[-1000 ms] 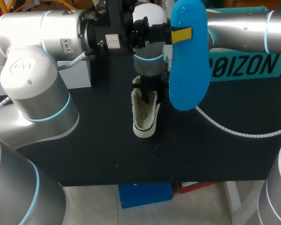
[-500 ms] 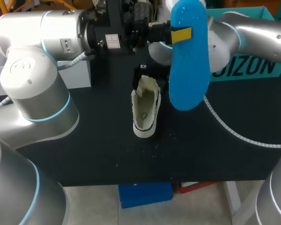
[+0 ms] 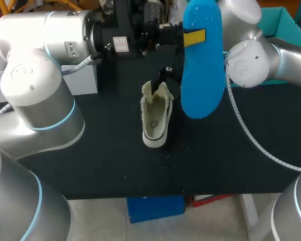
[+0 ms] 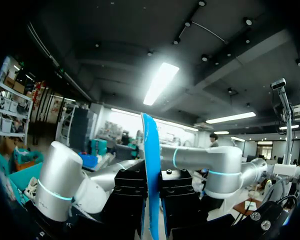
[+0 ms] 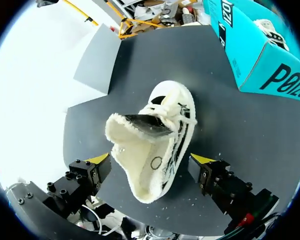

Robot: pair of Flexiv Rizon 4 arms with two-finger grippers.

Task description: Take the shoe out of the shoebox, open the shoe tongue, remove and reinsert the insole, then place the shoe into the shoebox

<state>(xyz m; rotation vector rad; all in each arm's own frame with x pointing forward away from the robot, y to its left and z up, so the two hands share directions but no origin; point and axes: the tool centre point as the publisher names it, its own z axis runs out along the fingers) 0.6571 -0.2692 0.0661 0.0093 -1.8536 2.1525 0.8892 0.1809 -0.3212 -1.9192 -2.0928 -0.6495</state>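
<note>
A white high-top shoe (image 3: 155,118) stands on the black table (image 3: 90,160), its fleecy mouth wide open; it shows from above as the shoe (image 5: 152,150) in the right wrist view. My left gripper (image 4: 152,200) is shut on a blue insole (image 3: 203,60), held upright in the air above and to the right of the shoe; the insole (image 4: 151,180) stands edge-on between its fingers. My right gripper (image 5: 150,160) hangs open over the shoe, one yellow tip on either side and both apart from it. In the head view the insole hides most of that gripper.
The teal shoebox (image 3: 281,20) sits at the back right of the table, also seen as the shoebox (image 5: 260,55) beyond the shoe's toe. A pale grey box (image 3: 85,80) stands at the back left. My right arm's elbow (image 3: 248,65) hangs over the right side.
My right gripper opened, came off the shoe's front and rose, with the arm swinging back to the right. The shoe stays put with its tongue spread. The left arm and insole have not moved.
</note>
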